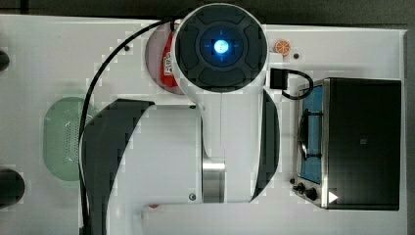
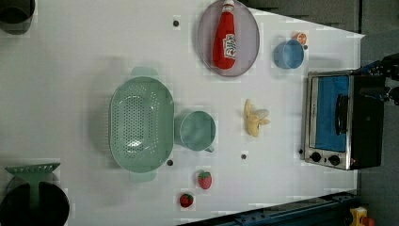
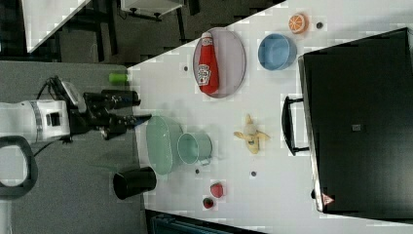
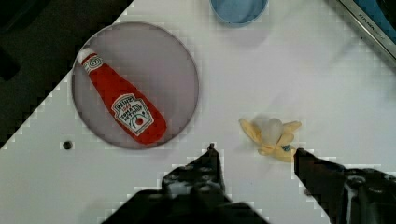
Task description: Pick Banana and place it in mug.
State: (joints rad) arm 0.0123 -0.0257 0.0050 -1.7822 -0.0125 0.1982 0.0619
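Observation:
The peeled yellow banana lies on the white table between the mug and the toaster oven. The pale-green mug stands upright and empty, touching the green basket. In the right view the banana and the mug sit well to the right of my gripper, which hangs apart from both. In the wrist view my gripper is open with nothing between its fingers, and the banana lies on the table below, just past the fingertips.
An oval perforated green basket stands beside the mug. A ketchup bottle lies on a grey plate, with a blue cup and an orange slice near it. A toaster oven flanks the banana. Two strawberries lie near the edge.

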